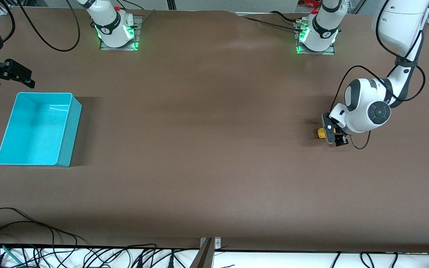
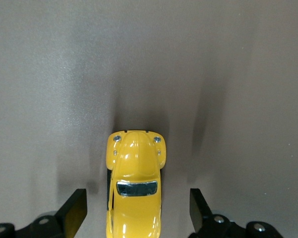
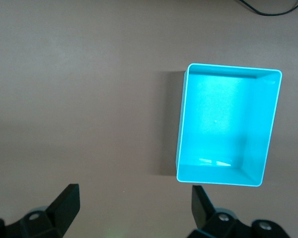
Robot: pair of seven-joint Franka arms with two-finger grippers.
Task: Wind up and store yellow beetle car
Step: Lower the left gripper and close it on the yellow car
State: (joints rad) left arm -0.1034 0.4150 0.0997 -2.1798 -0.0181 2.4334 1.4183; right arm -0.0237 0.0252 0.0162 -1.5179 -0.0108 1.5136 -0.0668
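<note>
Right claw (image 1: 13, 76) waits up beside the bin (image 1: 35, 128), fingers apart, nothing in it, probably parked so the drop spot stays free. Left claw (image 1: 333, 134) is down at the surface (image 1: 207, 149), fingers spread either side of the car (image 2: 134, 186), not touching it, looks lined up to pinch it for winding.

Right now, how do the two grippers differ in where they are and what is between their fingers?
The left gripper is low over the table with the yellow car between its open fingers, not clamped. The right gripper waits near the turquoise bin at the right arm's end, nothing between its fingers. Both are open.
</note>
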